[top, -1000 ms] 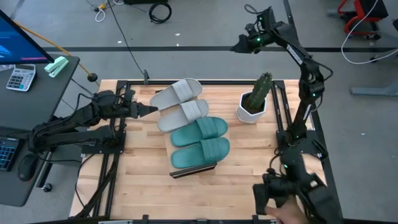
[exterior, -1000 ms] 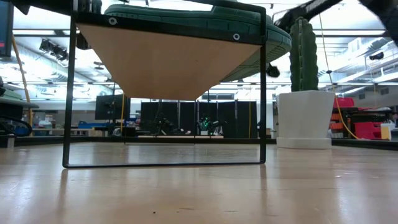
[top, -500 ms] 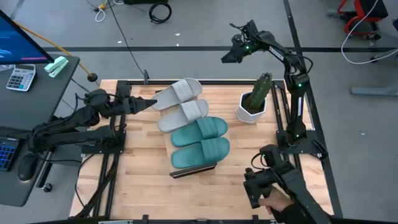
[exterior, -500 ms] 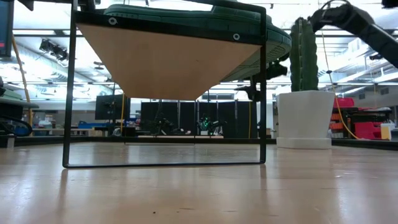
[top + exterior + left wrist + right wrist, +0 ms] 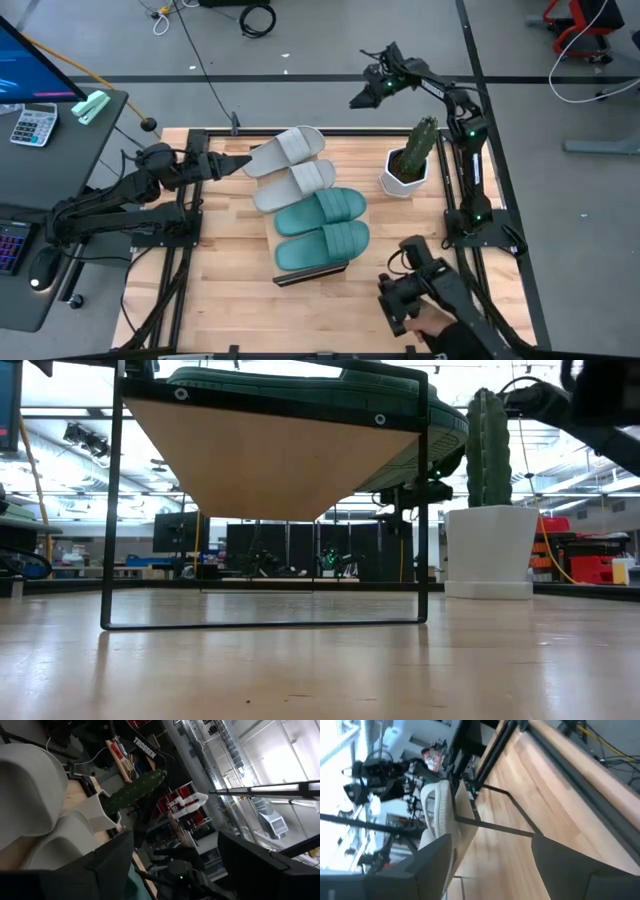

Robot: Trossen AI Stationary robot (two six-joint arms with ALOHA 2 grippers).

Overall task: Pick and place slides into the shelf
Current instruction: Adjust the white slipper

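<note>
The left claw (image 5: 243,165) stands with its fingers apart and nothing between them, at about ten o'clock of the table, just beside the pale grey sandals (image 5: 290,170); the right claw (image 5: 358,99) is also spread and empty, high beyond the far edge at about one o'clock, above the cactus pot (image 5: 405,175). All four sandals lie on the shelf (image 5: 310,272) at the middle, the green pair (image 5: 322,230) nearer six o'clock. They look light, soft and a little springy; I would take one by its side edge or the wide strap.
</note>
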